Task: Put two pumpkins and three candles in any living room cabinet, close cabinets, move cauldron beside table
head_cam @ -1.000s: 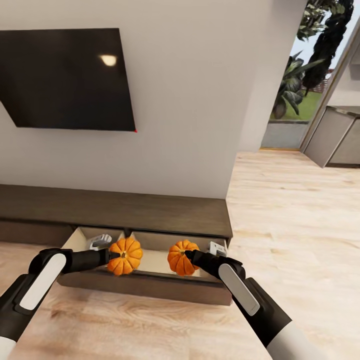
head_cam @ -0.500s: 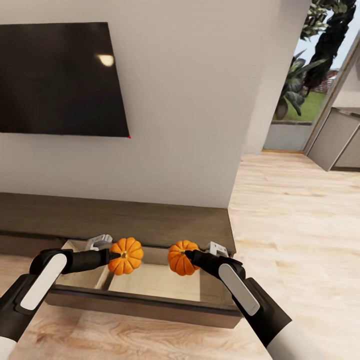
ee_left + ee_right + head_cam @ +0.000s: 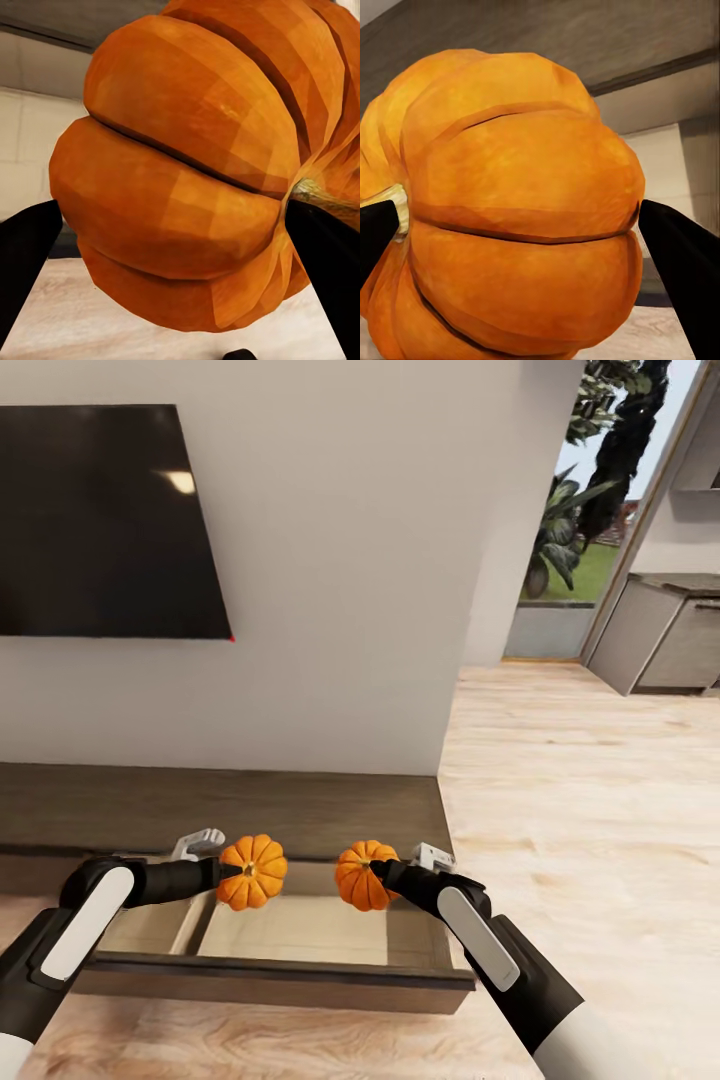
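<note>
I hold two small orange pumpkins above the pulled-out drawer (image 3: 280, 972) of the long dark-brown cabinet (image 3: 220, 810). My left gripper (image 3: 228, 871) is shut on the left pumpkin (image 3: 254, 872), whose ribbed side looms close in the left wrist view (image 3: 202, 172) between the black fingers (image 3: 26, 259). The right gripper (image 3: 372, 870) is shut on the right pumpkin (image 3: 358, 876), seen large in the right wrist view (image 3: 517, 210) with a finger (image 3: 682, 262) at each side. Both pumpkins hang over the drawer's pale inside. The candles and the cauldron are out of view.
A black TV (image 3: 105, 525) hangs on the white wall above the cabinet. Light wood floor (image 3: 590, 820) stretches to the right toward a doorway with plants (image 3: 570, 530) and grey kitchen cupboards (image 3: 660, 630). The drawer's front edge juts out toward me.
The head view has shifted and moved closer, so the open drawer now lies lower and larger beneath the pumpkins. Both grippers keep their hold on the pumpkins in the same pose.
</note>
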